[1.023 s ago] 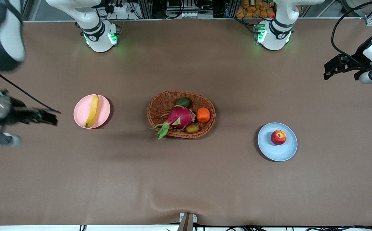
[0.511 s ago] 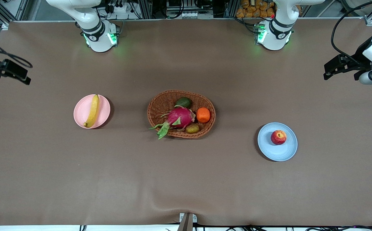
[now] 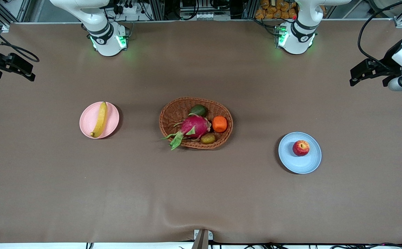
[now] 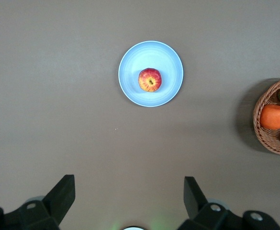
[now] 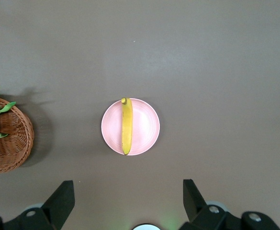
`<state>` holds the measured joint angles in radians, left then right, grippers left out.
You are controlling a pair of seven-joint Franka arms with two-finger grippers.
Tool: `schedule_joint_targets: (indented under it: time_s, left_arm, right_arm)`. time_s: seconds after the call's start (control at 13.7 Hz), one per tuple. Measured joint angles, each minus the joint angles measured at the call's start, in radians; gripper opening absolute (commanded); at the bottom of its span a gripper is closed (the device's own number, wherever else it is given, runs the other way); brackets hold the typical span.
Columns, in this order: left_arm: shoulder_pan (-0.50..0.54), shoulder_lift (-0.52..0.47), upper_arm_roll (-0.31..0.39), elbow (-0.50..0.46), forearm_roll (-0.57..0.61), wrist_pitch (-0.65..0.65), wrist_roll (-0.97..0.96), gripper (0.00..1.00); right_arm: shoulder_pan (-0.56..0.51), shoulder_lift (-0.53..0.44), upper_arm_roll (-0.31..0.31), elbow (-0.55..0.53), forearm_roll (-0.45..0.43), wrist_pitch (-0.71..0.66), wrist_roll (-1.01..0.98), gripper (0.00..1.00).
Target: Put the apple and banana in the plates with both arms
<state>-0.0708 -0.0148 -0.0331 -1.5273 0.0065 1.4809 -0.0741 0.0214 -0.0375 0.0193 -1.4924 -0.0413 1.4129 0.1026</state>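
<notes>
The banana [image 3: 99, 119] lies on the pink plate [image 3: 87, 121], the apple [image 3: 301, 148] on the blue plate [image 3: 306, 165], the wicker basket [image 3: 173, 114] holds other fruit, and the left gripper [image 4: 128, 197] and right gripper [image 5: 128, 197] hang spread wide and empty.

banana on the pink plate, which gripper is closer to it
Right. The right gripper hangs open at the right arm's end of the table, apart from the banana. The left gripper is open at the left arm's end, past the basket.

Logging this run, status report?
Left gripper and right gripper open, empty, high. Apple on blue plate, banana on pink plate. Nothing obstructing.
</notes>
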Motion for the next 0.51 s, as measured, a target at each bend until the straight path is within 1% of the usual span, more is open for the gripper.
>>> schedule_joint_targets:
  time_s: [0.51]
  left_arm:
    - [0.001, 0.000, 0.000, 0.000, 0.000, 0.000, 0.000, 1.00]
  right_arm:
    - [0.001, 0.000, 0.006, -0.002, -0.002, 0.010, -0.008, 1.00]
